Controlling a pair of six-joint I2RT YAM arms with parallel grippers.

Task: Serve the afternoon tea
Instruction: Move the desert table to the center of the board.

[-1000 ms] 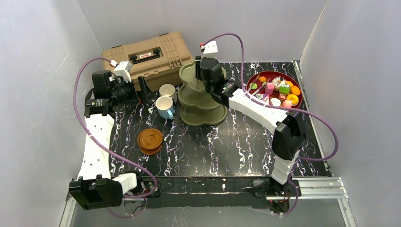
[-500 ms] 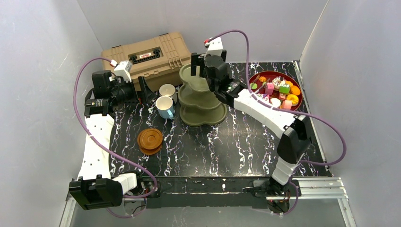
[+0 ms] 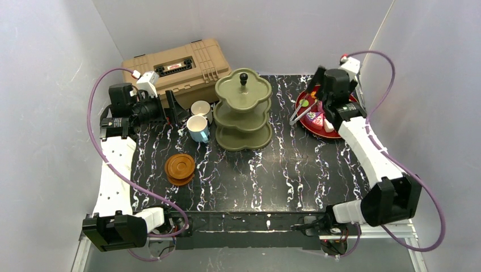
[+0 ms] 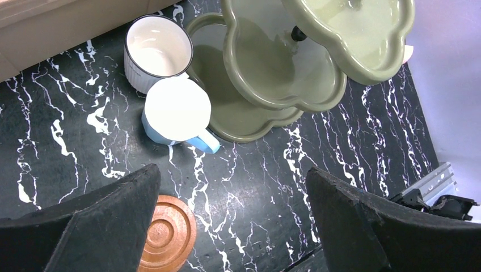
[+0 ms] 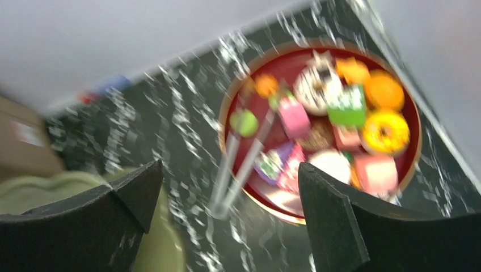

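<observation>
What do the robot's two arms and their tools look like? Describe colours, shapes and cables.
The left arm and right arm have white shells between chunky black joints. A purple cable loops along each, ending at a small white box near the wrist. The left tool and right tool are matte black, each with two broad wedge-shaped fingers.

The toy cakes on the red tray are motion-blurred, and the saucers run off the bottom edge

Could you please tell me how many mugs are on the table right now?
2. The white mug stands beside the toolbox; the light-blue mug stands just in front of it, next to the tiered stand. None seem hidden.
</observation>
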